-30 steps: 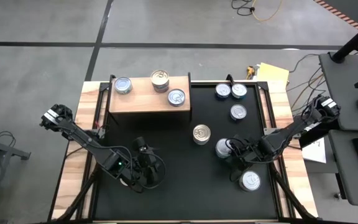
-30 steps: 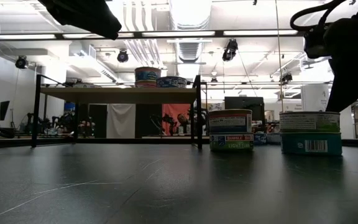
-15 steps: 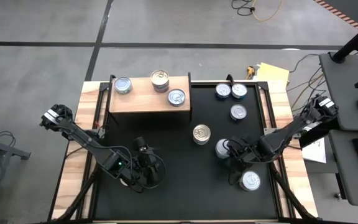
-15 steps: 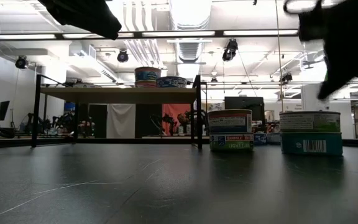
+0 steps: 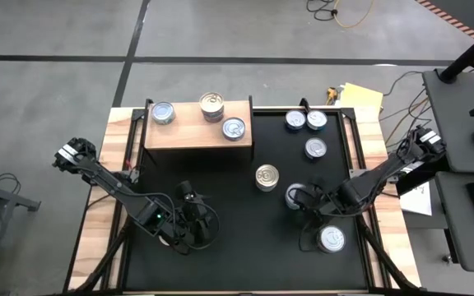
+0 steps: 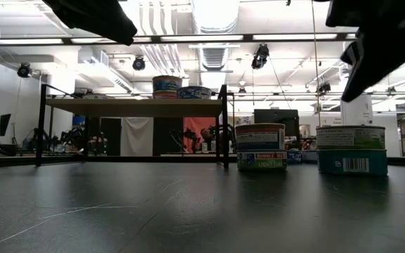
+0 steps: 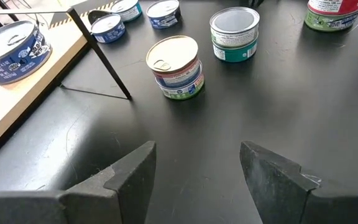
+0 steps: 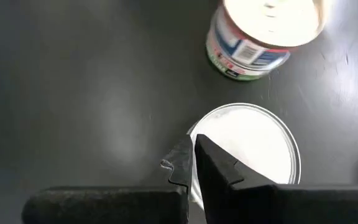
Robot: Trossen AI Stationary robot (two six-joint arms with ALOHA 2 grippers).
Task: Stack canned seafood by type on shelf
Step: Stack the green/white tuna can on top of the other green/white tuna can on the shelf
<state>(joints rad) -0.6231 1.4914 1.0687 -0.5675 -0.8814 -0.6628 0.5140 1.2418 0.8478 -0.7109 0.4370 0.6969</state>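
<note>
Shelf: far left of my table, three tins on top. Left gripper: parked near-left, fingers apart, holding nothing. My right gripper: fingers pressed together over the silver-topped tin, beside the gold-topped tin.

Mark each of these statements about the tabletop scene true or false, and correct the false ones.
1. Three cans rest on the shelf. True.
2. The left gripper is shut on a can. False: its fingers are spread apart over bare table, holding nothing.
3. The right gripper is above the silver-topped can, fingers together. True.
4. The gold-topped can on the table stands on top of the shelf. False: it stands on the black table, in front of the shelf's right end.
5. All cans off the shelf lie to the shelf's left. False: they lie to its right.
</note>
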